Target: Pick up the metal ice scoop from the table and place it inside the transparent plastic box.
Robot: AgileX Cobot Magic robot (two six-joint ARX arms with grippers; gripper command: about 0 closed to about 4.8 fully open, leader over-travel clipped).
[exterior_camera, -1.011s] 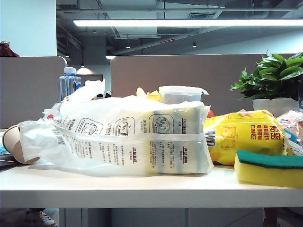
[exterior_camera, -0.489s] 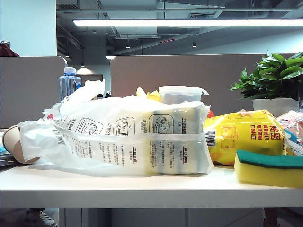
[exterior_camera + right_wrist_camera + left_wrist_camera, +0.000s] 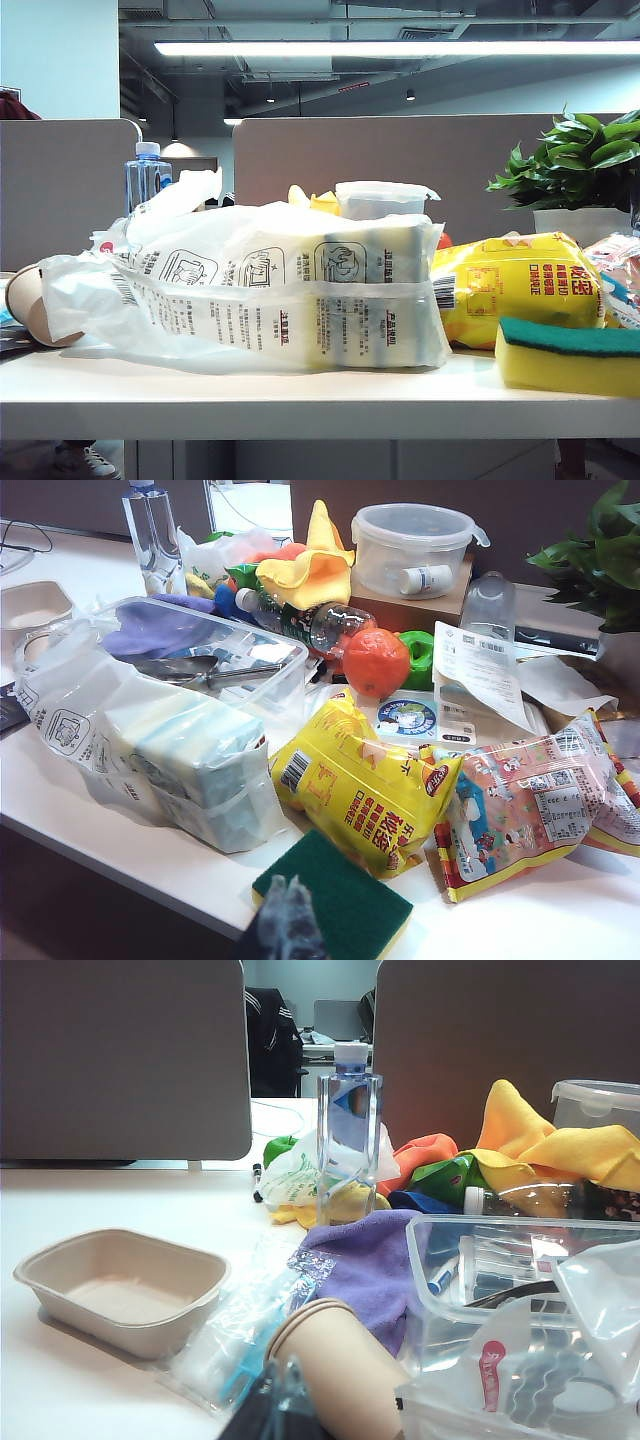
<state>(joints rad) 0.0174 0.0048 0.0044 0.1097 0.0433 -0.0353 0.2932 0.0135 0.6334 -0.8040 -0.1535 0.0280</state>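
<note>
Bright ceiling strip light (image 3: 400, 47), tool (image 3: 285, 925) seemingly blurred

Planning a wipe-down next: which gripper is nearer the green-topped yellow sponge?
Right. The right gripper hangs close by the sponge; the left gripper is beside the tipped paper cup, at the opposite end of the table.

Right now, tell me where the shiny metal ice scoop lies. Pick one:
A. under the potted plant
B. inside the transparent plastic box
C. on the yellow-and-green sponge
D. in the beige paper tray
B: the right wrist view shows the shiny metal ice scoop lying inside the transparent plastic box, beside the purple cloth.
</note>
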